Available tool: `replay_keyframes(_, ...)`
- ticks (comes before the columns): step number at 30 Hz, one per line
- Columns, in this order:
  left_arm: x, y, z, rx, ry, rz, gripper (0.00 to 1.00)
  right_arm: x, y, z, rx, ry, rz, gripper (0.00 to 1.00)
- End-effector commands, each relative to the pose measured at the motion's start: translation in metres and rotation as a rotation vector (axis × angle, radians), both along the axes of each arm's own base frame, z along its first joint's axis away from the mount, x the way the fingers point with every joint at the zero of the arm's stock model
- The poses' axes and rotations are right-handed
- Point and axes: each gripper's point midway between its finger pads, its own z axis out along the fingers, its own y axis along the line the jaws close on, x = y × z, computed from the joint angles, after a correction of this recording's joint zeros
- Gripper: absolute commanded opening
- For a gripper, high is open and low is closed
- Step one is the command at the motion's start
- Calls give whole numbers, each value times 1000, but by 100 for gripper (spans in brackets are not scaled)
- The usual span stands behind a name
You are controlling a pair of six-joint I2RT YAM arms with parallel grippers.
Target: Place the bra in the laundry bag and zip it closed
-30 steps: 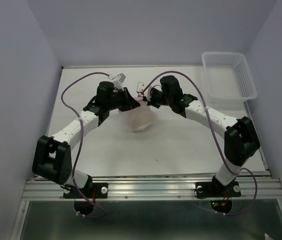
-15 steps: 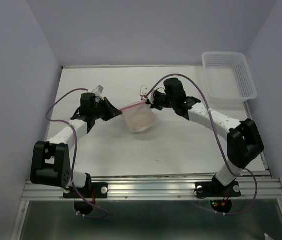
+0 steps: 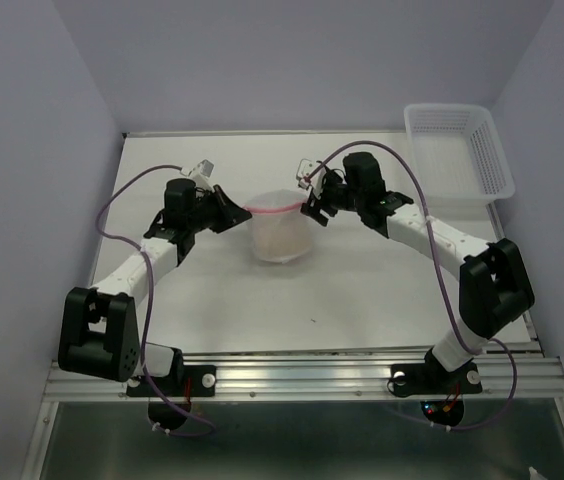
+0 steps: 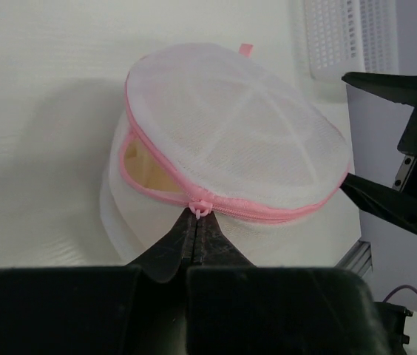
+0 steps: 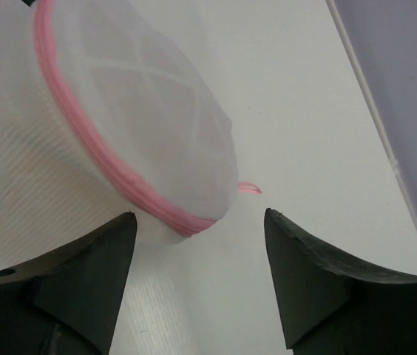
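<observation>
Bra (image 4: 148,168) mostly hidden inside bag (image 4: 231,126); only a tan sliver shows through the zip gap. Basket (image 4: 349,33) cut off by left wrist view's top edge.

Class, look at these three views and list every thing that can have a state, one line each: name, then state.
round white mesh laundry bag with pink zipper edging, partly zipped, a gap open beside the pull
tan fabric bra, inside the bag, showing through the gap
pink zipper pull, pinched
left tool, shut on the pink zipper pull
right tool, open, holding nothing
white slotted plastic basket, upright
</observation>
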Motion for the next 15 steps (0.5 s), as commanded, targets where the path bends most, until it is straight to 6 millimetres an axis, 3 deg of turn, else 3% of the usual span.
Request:
replay_keyframes(1,11,-12,61,11,-187,-13,0,4,-6,42,66,-31,-49,82)
replay_keyframes(3,9,-22,70,20,-208,-35,0,-4,-5,49,69,-27,-18,87)
replay_keyframes(9,9,-38,83,15,-227,-66,0,-16,-3,71,108,-32,18,92)
replay_keyframes(12,12,-46,85,11,-205,-51,0,-21,9,83,134,-31,40,92)
replay_keyframes(15,11,-54,86,23,-199,-56,0,-24,30,79,130,-17,57,92)
